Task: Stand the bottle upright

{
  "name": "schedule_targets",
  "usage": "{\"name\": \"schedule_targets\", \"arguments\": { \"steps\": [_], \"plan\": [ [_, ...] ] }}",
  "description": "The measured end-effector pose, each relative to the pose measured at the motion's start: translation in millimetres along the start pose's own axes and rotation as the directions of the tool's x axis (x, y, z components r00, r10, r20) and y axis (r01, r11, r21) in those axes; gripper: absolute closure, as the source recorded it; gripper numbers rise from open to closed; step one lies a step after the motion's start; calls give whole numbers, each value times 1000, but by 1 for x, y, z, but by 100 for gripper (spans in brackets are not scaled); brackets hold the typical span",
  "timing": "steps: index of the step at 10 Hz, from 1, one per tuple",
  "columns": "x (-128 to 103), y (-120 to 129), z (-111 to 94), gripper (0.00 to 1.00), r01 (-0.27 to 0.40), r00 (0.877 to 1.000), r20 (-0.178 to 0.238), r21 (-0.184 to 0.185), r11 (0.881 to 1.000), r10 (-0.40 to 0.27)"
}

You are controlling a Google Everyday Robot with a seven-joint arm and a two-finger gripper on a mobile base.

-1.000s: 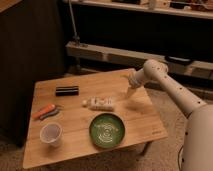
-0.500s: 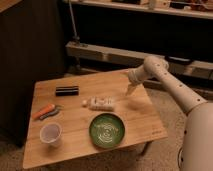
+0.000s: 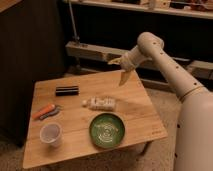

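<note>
The bottle is small, whitish and translucent. It lies on its side near the middle of the wooden table, with its white cap pointing left. My gripper hangs above the table's far right part, up and to the right of the bottle and well apart from it. Its fingers point down and left, open, with nothing between them.
A green plate sits just in front of the bottle. A translucent plastic cup stands at the front left. An orange-handled tool and a black block lie on the left side. A metal rack runs behind the table.
The gripper has risen clearly and shifted slightly left. The bottle and the other things have not moved.
</note>
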Motion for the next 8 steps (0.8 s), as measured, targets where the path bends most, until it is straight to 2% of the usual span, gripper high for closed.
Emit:
{"name": "schedule_targets", "arguments": {
  "steps": [1, 2, 3, 5, 6, 8],
  "plan": [
    [-15, 10, 5, 20, 130, 991, 28, -23, 991, -130],
    [-23, 21, 11, 20, 246, 968, 61, -48, 968, -243],
    [-32, 26, 17, 20, 331, 941, 91, -63, 941, -325],
    [-40, 38, 22, 20, 454, 887, 138, -77, 888, -441],
    [-43, 38, 24, 20, 475, 876, 142, -74, 877, -462],
    [-40, 37, 25, 20, 460, 885, 113, -47, 887, -453]
  ]
}}
